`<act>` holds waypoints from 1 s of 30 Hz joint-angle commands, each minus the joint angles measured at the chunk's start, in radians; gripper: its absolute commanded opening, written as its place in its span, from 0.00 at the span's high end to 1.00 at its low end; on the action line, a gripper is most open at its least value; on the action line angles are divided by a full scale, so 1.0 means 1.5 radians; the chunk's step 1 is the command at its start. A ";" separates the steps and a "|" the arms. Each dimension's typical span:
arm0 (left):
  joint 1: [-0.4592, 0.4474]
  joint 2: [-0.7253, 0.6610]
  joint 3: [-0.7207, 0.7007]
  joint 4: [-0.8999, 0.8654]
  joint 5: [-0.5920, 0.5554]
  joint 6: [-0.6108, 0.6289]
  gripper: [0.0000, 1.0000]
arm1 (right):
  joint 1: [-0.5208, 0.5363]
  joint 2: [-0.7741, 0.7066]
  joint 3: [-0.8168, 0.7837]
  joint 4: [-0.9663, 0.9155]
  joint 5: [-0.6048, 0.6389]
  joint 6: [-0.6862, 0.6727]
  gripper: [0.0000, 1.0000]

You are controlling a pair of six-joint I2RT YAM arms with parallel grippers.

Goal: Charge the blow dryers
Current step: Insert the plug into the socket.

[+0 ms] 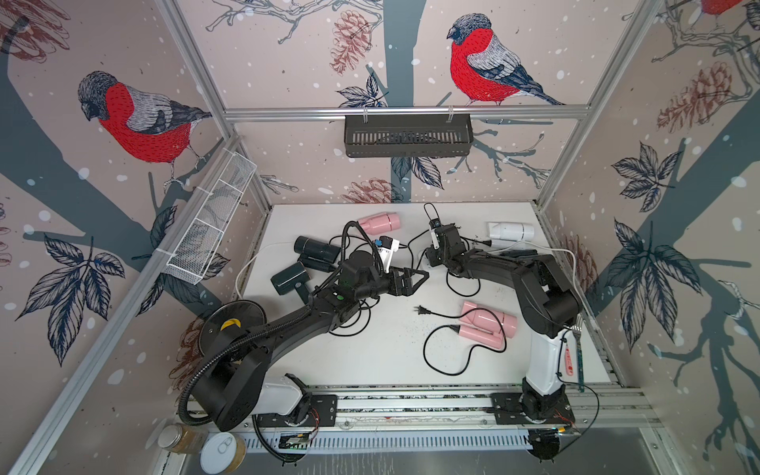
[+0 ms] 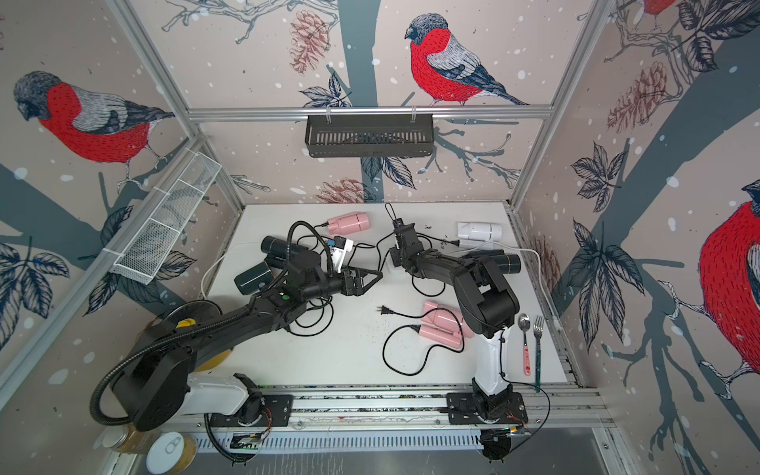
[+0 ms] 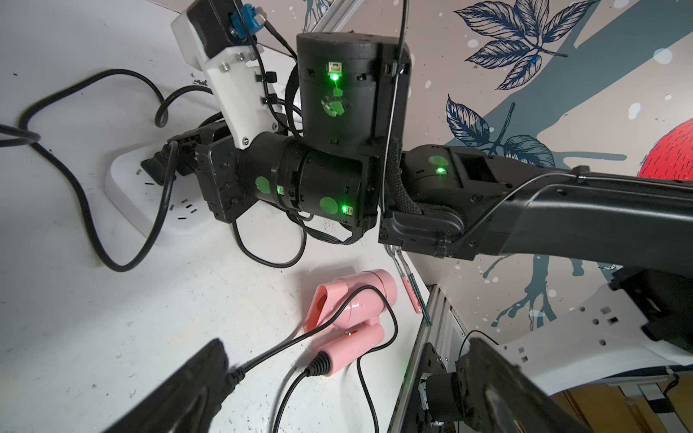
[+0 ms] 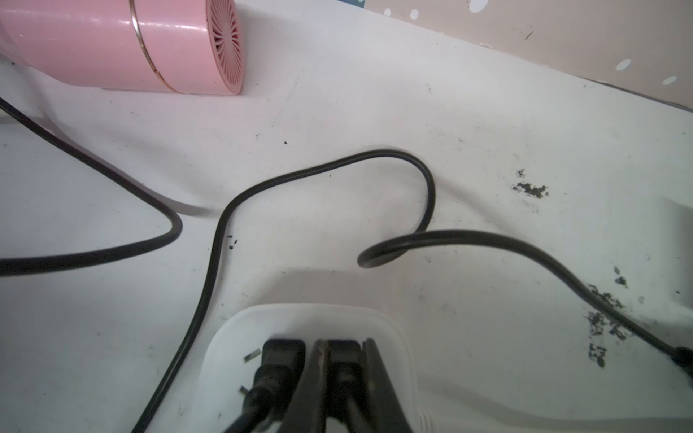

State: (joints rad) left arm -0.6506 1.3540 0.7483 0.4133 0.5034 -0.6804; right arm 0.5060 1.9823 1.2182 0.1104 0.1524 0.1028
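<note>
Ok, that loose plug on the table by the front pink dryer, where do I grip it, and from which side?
Grip the loose plug by its black body, behind the prongs, from above. It lies flat on the table, prongs pointing away from the pink dryer, cord trailing back toward it, so pinching across its sides should leave the prongs free.

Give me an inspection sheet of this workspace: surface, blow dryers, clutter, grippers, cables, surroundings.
Surface: white table, dark crumbs scattered.
Job's things: back pink dryer, front pink dryer, white dryer, two dark dryers, third dark dryer partly under the right arm.
Clutter: spoon, fork near right arm's base; round lid at left edge.
Grippers: left gripper open, empty; right gripper shut on a plug at the power strip.
Cables: loose plug lies beside front pink dryer; cords tangled under left arm.
Surroundings: black basket and white mesh basket on the walls.
</note>
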 commanded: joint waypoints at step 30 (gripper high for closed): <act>0.002 -0.009 -0.009 0.024 0.002 0.007 0.02 | -0.012 0.009 0.051 -0.133 -0.040 0.033 0.90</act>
State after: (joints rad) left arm -0.6487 1.3434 0.7391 0.4129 0.5034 -0.6796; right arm 0.4866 1.9957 1.2846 0.0158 0.1478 0.1329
